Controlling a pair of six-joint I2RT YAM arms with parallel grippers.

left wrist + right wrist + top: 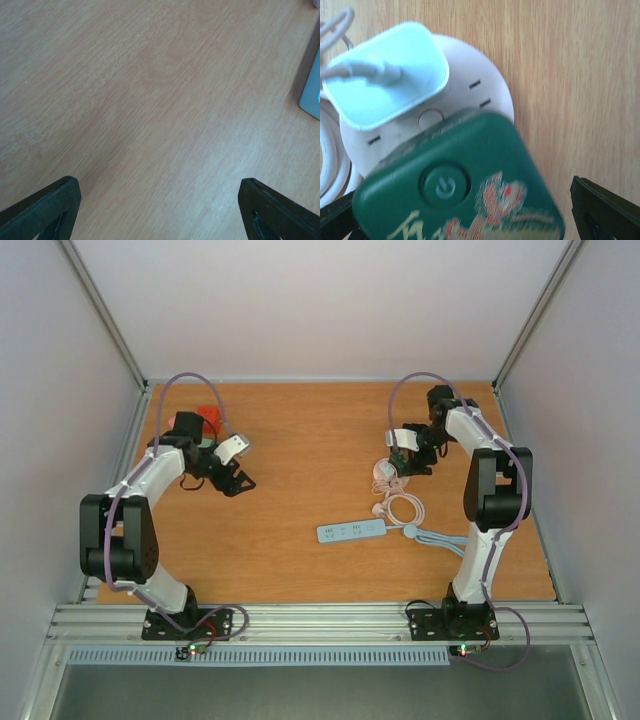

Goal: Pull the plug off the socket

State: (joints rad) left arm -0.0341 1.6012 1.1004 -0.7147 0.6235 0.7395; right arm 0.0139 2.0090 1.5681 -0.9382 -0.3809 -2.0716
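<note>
A round white socket hub (485,95) lies on the wooden table, right of centre in the top view (383,478). A white plug (385,87) with a white cable sits in it. A green adapter plug (465,185) with a power button and red-and-cream print fills the right wrist view, blurred, between the fingers and over the hub's near side. My right gripper (465,205) is open, its fingers wide on either side of the green plug; I cannot tell if they touch it. In the top view it hovers over the hub (404,456). My left gripper (238,480) is open and empty over bare table (160,187).
A pale blue power strip (352,531) lies near the table's middle, with a coiled white cable (402,506) and a pale blue cable (440,538) to its right. A red object (209,418) sits behind the left arm. A pale edge (312,92) shows at the right of the left wrist view.
</note>
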